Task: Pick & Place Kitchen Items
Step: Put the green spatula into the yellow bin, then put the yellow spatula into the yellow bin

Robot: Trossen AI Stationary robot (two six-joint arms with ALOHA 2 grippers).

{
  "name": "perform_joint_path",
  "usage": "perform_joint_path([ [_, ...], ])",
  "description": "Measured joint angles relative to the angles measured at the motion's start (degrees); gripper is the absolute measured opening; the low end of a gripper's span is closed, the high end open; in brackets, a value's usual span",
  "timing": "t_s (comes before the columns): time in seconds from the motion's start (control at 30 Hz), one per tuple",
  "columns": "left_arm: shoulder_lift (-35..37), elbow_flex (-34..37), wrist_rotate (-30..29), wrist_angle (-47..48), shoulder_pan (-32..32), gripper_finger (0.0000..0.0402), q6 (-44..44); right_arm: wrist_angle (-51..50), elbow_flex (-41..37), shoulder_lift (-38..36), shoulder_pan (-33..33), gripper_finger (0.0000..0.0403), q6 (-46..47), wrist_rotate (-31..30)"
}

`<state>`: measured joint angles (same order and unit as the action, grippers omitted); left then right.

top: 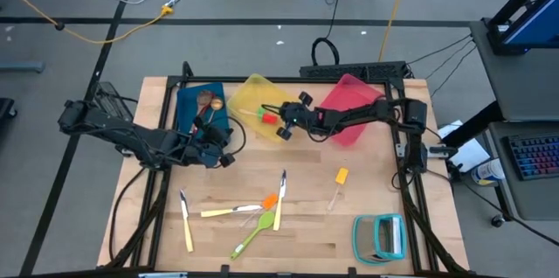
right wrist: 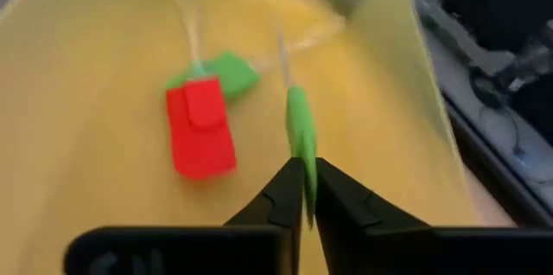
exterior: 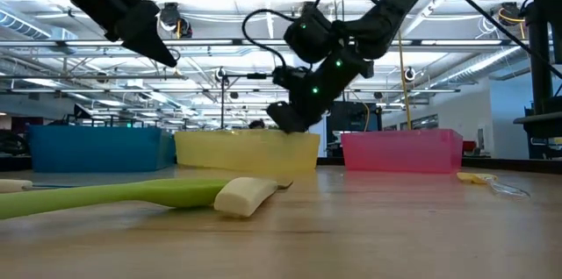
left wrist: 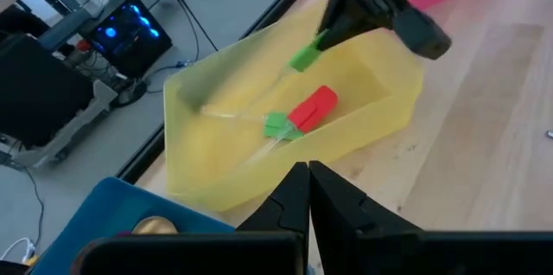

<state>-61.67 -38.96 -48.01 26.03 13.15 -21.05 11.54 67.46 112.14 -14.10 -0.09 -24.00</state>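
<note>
Blue bin [top: 189, 103], yellow bin [top: 251, 94], pink bin [top: 356, 96]; teal-framed rack [top: 380, 235] at table [top: 314, 225] corner.

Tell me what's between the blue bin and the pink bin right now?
The yellow bin, seen in the high view, holding a red spatula; the right gripper hangs over it.

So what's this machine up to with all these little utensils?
It is sorting utensils into bins. The right gripper is over the yellow bin, pinching a small green spatula above a red spatula and another green one already inside. The left gripper waits, shut and empty, beside the blue bin, which holds a few spoons. Several more utensils, including a lime-green spoon, lie on the table.
</note>
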Motion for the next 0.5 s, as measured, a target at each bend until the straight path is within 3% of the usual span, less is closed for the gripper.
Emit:
perform_joint_path([
  [0.1,0.00,0.00,0.04,0.55,0.00,0.0017,-0.13,2.43,0.09,1.03,-0.42,0.0050,0.05,2.85],
  [0.5,-0.03,0.00,2.12,2.21,0.00,0.0017,-1.93,9.32,0.02,0.96,0.29,0.0127,-1.39,3.20],
])
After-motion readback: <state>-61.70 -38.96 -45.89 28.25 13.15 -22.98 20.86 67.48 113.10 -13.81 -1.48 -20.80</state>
